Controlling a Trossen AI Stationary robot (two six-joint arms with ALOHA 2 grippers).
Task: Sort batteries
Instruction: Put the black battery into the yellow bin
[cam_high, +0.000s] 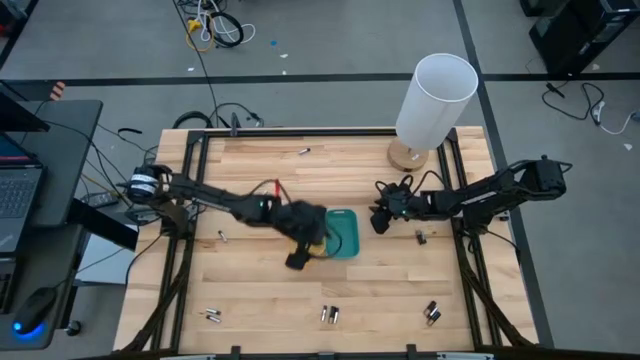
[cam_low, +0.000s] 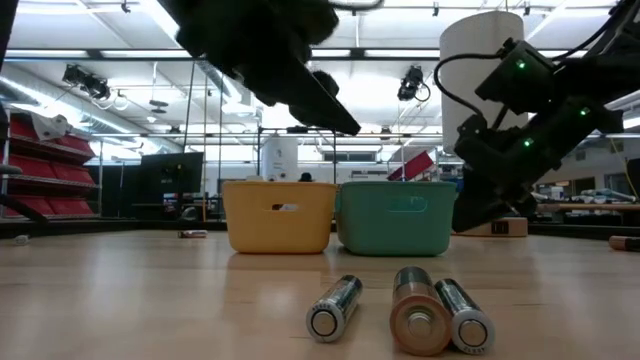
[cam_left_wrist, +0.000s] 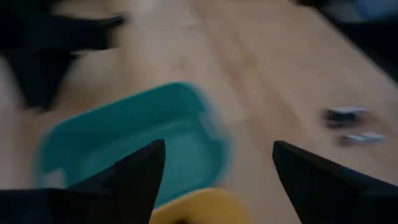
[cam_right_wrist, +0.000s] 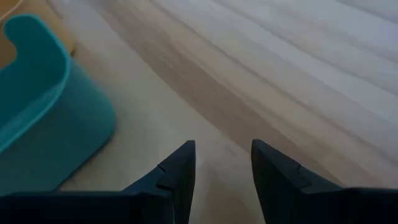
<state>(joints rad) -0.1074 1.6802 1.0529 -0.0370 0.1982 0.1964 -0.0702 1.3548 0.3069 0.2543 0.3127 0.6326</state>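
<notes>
Left hand (cam_high: 300, 250) hovered over the yellow tray (cam_low: 279, 215) near the table's (cam_high: 260, 290) middle, its fingers (cam_left_wrist: 134, 171) spread apart and holding nothing. Three batteries (cam_low: 400, 310) lay close together by the near edge, with other pairs toward the near left (cam_high: 212, 316) and near right (cam_high: 432, 313) corners. Beside the yellow tray stood the teal tray (cam_low: 395, 216). Just right of it the right hand (cam_high: 381, 220) hung low, fingers (cam_right_wrist: 177, 174) parted and empty. One battery (cam_high: 304, 151) lay by the far edge near the white lamp (cam_high: 432, 105).
</notes>
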